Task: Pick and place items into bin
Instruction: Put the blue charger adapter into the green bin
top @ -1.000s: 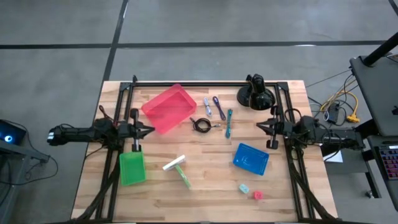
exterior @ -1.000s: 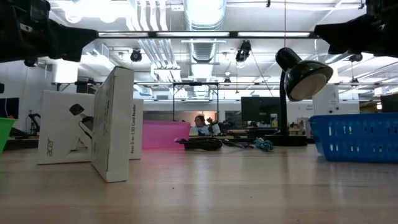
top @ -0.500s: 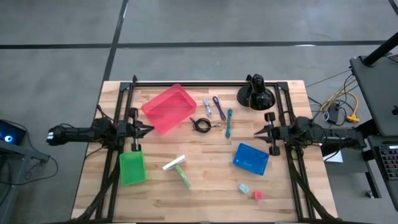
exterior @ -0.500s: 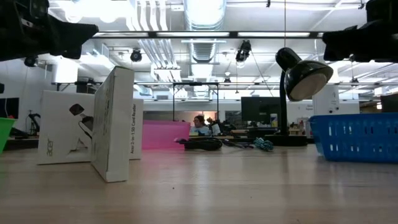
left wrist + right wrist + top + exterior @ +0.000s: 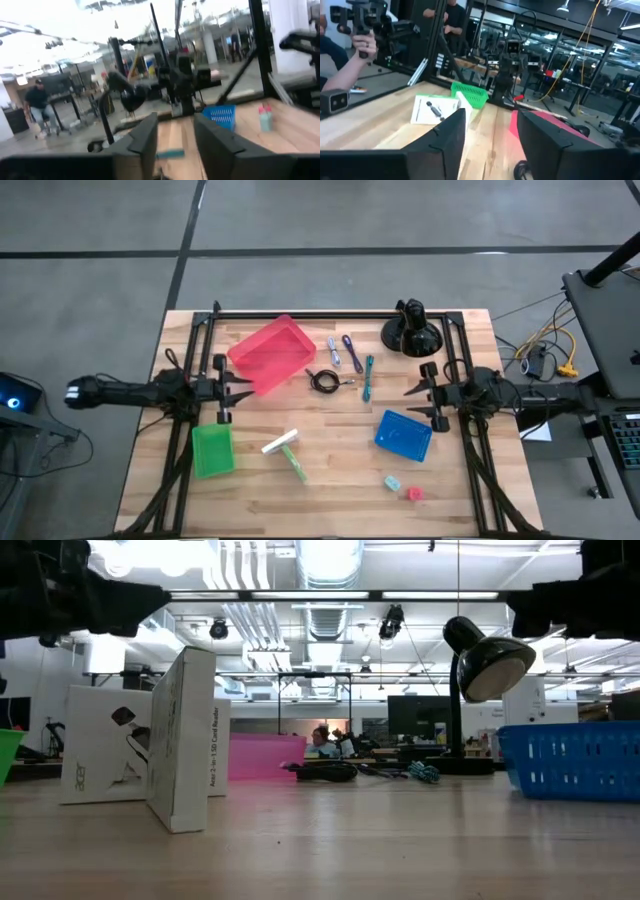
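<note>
Progress stands at zero as far as the bins show: the red bin [image 5: 272, 354], the green bin [image 5: 211, 450] and the blue bin [image 5: 404, 435] each look empty from overhead, and every item lies loose on the table [image 5: 330, 490].

Item positions, high view:
- The black coiled cable [image 5: 323, 380] lies just beside the red bin.
- The white cable, the purple cable and the teal cable [image 5: 369, 376] lie near one another beyond the black cable, between the red bin and the black desk lamp [image 5: 411, 331].
- The white and green-edged card-reader boxes stand between the green and blue bins.
- The teal block [image 5: 392, 481] and the red block [image 5: 414, 493] sit near the blue bin, toward the table's near edge.

The left gripper [image 5: 243, 388] hovers near the red bin, the right gripper [image 5: 412, 398] near the blue bin. Each wrist view shows a clear gap between that arm's fingers, with nothing held. My judgement: no pick has begun, and all the items remain to be placed.

View differences: only the high view gives the full layout and the bin interiors. The low view shows the card-reader boxes [image 5: 178, 738] standing on the table. The right wrist view alone shows a person's hand [image 5: 364, 46] raising a camera beyond the table; the left wrist view shows a person [image 5: 40, 103] in the room behind.
</note>
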`<act>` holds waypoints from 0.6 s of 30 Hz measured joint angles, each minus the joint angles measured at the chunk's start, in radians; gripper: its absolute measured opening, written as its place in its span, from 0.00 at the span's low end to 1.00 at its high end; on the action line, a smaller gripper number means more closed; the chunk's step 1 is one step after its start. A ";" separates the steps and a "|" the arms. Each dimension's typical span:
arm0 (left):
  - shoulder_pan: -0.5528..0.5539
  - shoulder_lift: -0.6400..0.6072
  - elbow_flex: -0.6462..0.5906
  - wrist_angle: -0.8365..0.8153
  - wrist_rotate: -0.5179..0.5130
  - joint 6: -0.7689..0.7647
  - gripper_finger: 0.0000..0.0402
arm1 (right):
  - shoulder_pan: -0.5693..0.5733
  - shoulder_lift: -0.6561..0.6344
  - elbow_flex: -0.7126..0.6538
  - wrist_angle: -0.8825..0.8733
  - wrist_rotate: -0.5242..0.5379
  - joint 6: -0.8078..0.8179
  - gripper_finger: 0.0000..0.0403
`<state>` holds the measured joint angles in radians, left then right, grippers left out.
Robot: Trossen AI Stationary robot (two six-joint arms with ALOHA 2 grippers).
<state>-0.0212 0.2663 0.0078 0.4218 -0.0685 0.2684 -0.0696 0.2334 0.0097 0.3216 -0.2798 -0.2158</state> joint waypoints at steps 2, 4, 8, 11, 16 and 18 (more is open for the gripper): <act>0.000 0.030 0.000 0.084 0.000 0.000 0.36 | 0.000 0.020 0.000 0.038 0.000 0.006 0.44; 0.000 0.060 0.000 0.165 0.000 -0.001 0.39 | 0.000 0.039 0.000 0.073 0.000 0.007 0.45; 0.000 0.120 0.000 0.259 0.001 -0.049 0.42 | 0.000 0.076 0.000 0.136 -0.003 0.040 0.45; 0.000 0.161 0.000 0.319 0.009 -0.060 0.43 | 0.001 0.101 0.000 0.179 -0.039 0.052 0.45; 0.000 0.216 0.000 0.395 0.010 -0.077 0.43 | 0.027 0.143 0.000 0.280 -0.243 0.038 0.44; 0.000 0.237 0.000 0.429 0.011 -0.112 0.43 | 0.045 0.153 0.000 0.384 -0.257 0.051 0.44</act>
<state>-0.0212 0.5032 0.0078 0.8509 -0.0574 0.1563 -0.0249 0.3861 0.0097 0.7060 -0.5365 -0.1646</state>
